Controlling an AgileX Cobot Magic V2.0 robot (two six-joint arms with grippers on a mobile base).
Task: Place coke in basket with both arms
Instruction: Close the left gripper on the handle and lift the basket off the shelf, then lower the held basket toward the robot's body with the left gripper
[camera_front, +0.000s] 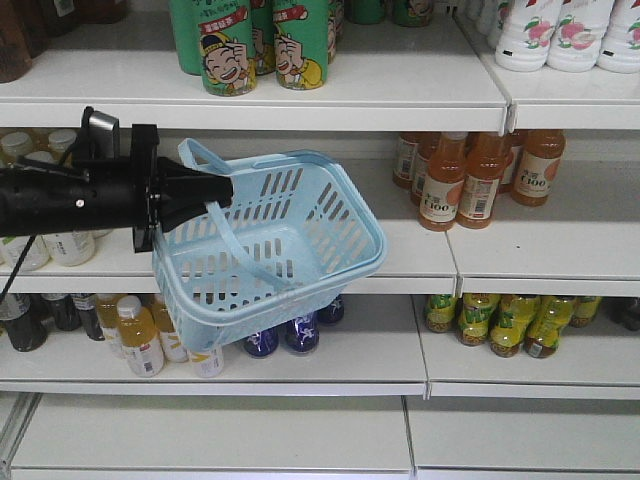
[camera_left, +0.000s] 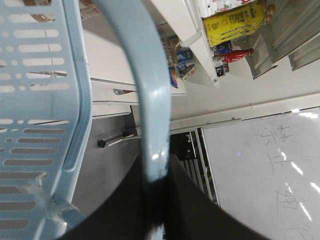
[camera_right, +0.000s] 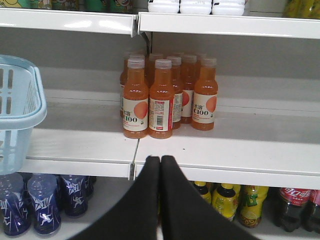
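Coke (camera_right: 294, 200) is seen under the shelf (camera_right: 235, 150), down and to the right of the right gripper (camera_right: 160, 160), well apart. Right gripper's fingers are pressed together with nothing held, and are pointed at the orange bottles (camera_right: 162, 97). Left gripper (camera_front: 222, 190) is clamped on the handle (camera_left: 150, 100) of the basket (camera_front: 330, 215), which is hung tilted. Left arm is stretched level from the left

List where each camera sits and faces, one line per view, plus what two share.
Front view: before the shelves, facing them; left arm reaches in, jaws shut on the basket handle.
Left wrist: behind those jaws, looking along the handle.
Right wrist: behind shut, empty right jaws, facing orange bottles.
Shared: front and right wrist both show basket and orange bottles.
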